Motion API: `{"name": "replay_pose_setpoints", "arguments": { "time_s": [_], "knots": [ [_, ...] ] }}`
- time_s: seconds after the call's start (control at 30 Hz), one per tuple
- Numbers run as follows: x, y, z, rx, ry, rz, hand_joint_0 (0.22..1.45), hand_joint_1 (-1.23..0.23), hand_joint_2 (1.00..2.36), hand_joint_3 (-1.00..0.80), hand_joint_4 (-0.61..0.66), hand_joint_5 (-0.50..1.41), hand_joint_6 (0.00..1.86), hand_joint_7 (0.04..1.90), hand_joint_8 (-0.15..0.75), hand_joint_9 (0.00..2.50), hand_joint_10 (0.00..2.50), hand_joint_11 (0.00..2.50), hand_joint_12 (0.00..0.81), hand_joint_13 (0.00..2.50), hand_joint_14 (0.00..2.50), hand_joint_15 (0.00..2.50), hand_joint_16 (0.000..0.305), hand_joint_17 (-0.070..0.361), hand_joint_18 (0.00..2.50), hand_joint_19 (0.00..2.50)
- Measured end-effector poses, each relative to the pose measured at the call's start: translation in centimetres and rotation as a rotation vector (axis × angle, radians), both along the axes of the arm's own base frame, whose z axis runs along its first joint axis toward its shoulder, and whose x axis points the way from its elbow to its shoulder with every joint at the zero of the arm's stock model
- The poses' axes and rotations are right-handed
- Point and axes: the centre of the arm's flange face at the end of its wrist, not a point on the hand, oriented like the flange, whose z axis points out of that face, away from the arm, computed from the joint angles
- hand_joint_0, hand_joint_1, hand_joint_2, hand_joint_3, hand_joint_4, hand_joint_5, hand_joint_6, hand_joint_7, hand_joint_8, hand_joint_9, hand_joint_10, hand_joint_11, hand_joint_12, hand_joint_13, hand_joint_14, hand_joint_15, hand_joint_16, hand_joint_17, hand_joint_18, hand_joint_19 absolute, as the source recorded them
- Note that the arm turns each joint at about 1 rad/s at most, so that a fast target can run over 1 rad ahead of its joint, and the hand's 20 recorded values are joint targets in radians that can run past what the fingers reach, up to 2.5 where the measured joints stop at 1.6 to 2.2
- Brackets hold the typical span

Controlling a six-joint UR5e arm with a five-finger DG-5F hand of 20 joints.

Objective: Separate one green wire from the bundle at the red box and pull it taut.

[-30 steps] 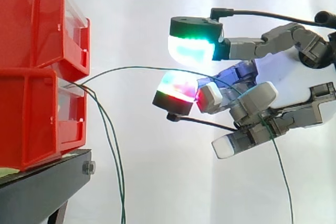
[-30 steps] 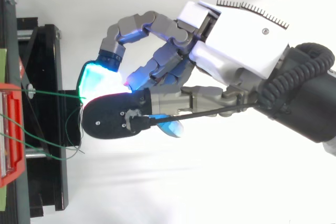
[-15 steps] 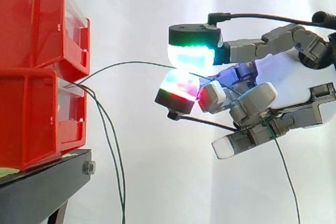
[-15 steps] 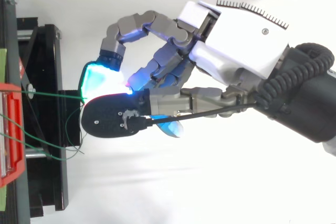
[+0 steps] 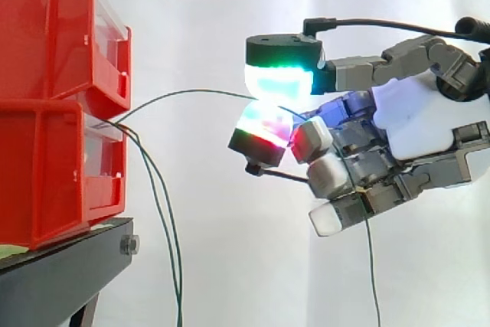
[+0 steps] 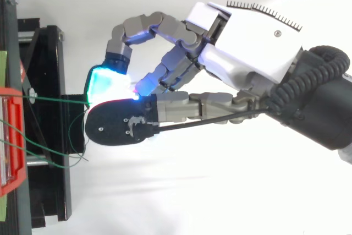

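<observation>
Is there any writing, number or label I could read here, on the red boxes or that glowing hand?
None can be read.
The red boxes, the black stand and the hand pinching the green wire show no legible words, numbers or signs.
A pale green strip on the stand may be a label; no print on it is readable.

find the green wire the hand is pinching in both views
Side view: the green wire arcs from the red bins at left up to the hand's glowing pads.
Top view: the green wire runs level from the bins at the left edge to the pads.
Shared landmark: the red bins.
</observation>
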Motion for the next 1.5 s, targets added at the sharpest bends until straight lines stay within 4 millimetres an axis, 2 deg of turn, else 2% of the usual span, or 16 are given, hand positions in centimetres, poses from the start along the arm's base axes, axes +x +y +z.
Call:
{"name": "replay_pose_setpoints", "arguments": {
  "time_s": [0.07,0.37,0.67,0.9,1.5],
  "knots": [
    [0.0,0.0,0.0,0.001,0.000,0.001,0.64,-0.82,1.02,-0.16,-0.10,-0.15,0.89,1.35,0.253,1.11,0.02,0.76,0.363,0.80,0.02,0.41,0.047,0.106,0.79,0.37],
    [-0.4,0.0,-1.1,0.005,0.016,0.001,0.64,-0.85,1.02,-0.17,-0.10,-0.14,0.88,1.38,0.234,0.85,0.01,0.41,0.345,0.52,0.01,0.17,0.047,0.105,0.55,0.20],
    [-0.9,0.0,-2.8,0.037,0.022,-0.005,0.64,-0.85,1.02,-0.19,-0.10,-0.14,0.87,1.41,0.235,0.80,0.01,0.39,0.345,0.48,0.01,0.14,0.047,0.105,0.49,0.18],
    [-1.0,0.1,-3.0,0.043,0.019,-0.007,0.62,-0.83,1.01,-0.19,-0.03,-0.14,0.87,1.38,0.254,0.86,0.01,0.42,0.366,0.52,0.01,0.16,0.050,0.113,0.53,0.18],
    [-1.0,0.3,-3.1,0.033,0.027,0.000,0.62,-0.83,1.01,-0.14,-0.04,-0.13,0.86,1.40,0.273,0.93,0.01,0.44,0.395,0.57,0.01,0.17,0.055,0.124,0.59,0.18]
  ]
}}
